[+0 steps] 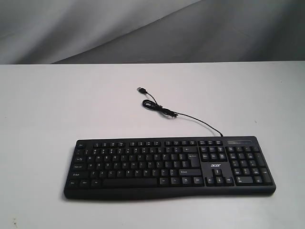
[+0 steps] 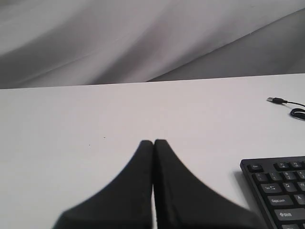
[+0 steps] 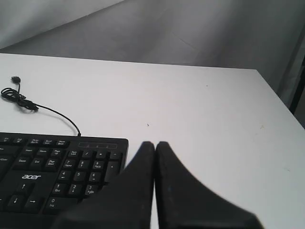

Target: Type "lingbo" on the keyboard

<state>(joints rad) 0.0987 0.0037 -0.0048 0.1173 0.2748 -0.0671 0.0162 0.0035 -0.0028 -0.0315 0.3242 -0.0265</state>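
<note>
Evidently, a wide black plastic full-size keyboard with a number pad and small white key legends was found lying flat on a plain white desk, towards its near edge in the exterior view, with its long side running across that view. A white "acer" logo was noted between the letter block and the number pad. A thin black cable was traced from the keyboard's far edge across the desk, through a small loose coil, to a USB plug lying unconnected on the bare surface. A creased grey fabric backdrop was recorded behind the desk.

The left tool, black and tapered, was observed clenched, its two fingers pressed together with nothing held between them. It was positioned over bare desk, beside the Esc-key corner of the keyboard and apart from it.

The right tool was likewise observed clenched and holding nothing. It was positioned at the number-pad end of the keyboard, partly covering that end in its own wrist view; contact with the keys could not be established.
</note>
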